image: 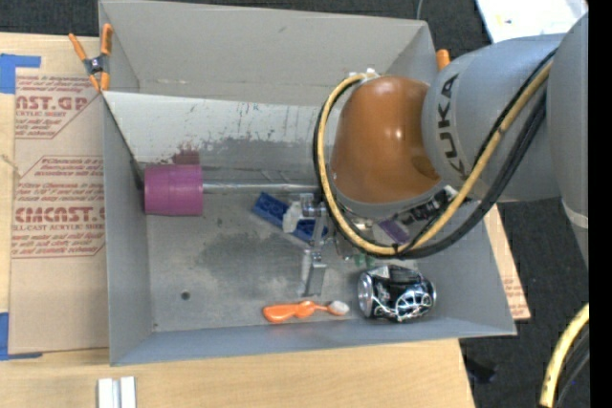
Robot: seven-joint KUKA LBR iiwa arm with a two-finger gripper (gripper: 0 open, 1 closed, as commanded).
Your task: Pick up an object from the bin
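Observation:
My gripper [313, 282] hangs below the orange dome at the bin's middle front, its two thin metal fingers close together with nothing between them. Just under its tips lies an orange spoon-shaped thing with a white end [304, 310] near the front wall. A blue blocky thing [273, 208] lies just behind and left of the gripper, partly hidden by the wrist. To the gripper's right, a crumpled black and white can [397, 294] rests in the front right corner.
A purple cylinder cup [173, 190] lies on its side against the left wall. The arm and its cables cover the right half of the bin, with a bit of purple [395, 227] peeking out beneath them.

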